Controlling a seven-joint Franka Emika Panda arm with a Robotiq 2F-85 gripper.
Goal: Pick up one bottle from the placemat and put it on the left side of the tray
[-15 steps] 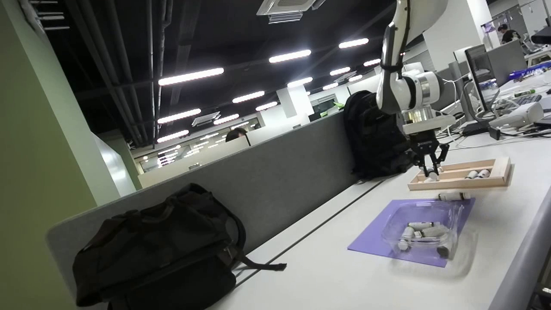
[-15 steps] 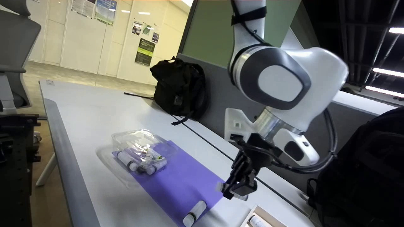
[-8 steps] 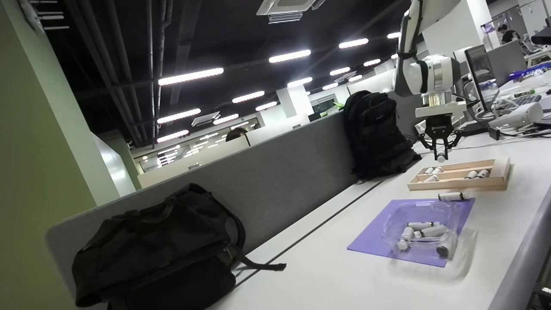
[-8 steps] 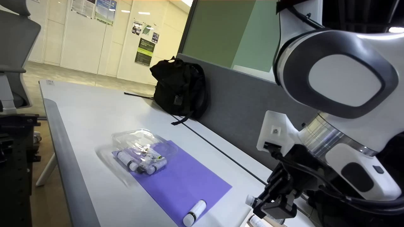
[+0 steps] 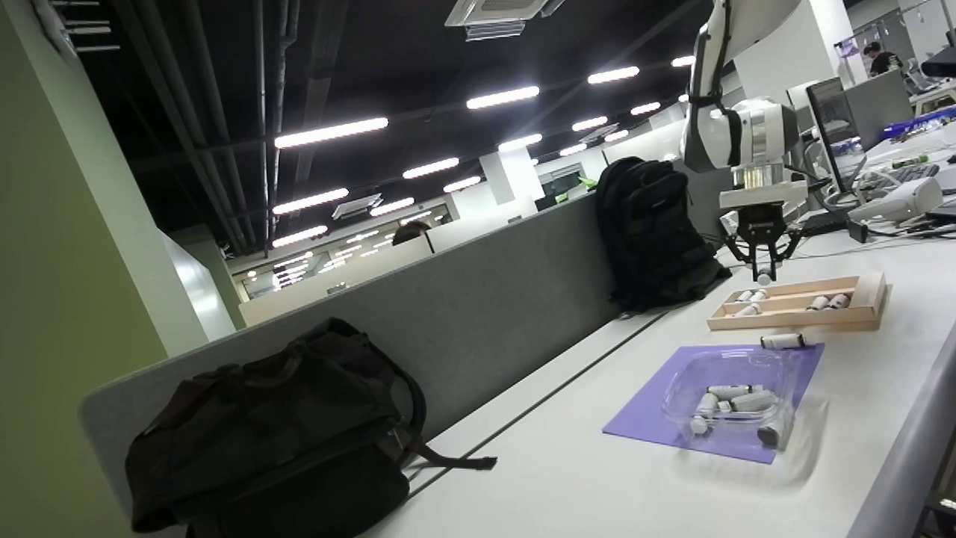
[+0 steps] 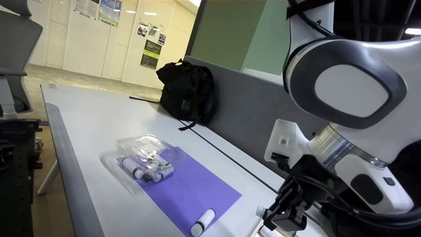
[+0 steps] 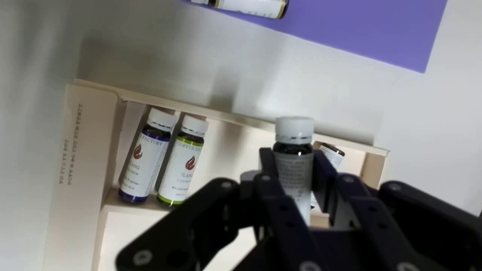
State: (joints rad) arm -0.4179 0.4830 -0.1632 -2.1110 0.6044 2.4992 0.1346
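My gripper (image 5: 763, 275) is shut on a white-capped bottle (image 7: 294, 169) with a white label. It holds the bottle in the air above the light wooden tray (image 5: 803, 320); the bottle's cap also shows in an exterior view (image 6: 260, 211). In the wrist view, the tray (image 7: 79, 150) holds two bottles side by side at its left end, a blue-based bottle (image 7: 145, 162) and a green-based bottle (image 7: 182, 165). Another bottle (image 7: 333, 155) lies near its right end, partly hidden by my fingers. The purple placemat (image 6: 197, 187) has a bottle (image 6: 204, 221) lying at its tray-side edge.
A clear plastic container (image 6: 144, 140) with several bottles stands on the placemat's far end. A black bag (image 5: 284, 441) and a black backpack (image 5: 657, 232) stand along the grey divider (image 5: 508, 299). A monitor (image 5: 835, 134) and cables are beyond the tray.
My gripper has moved with the held bottle from beside the placemat's edge to over the tray, mostly in the earlier half second. Since then it has shifted only slightly.
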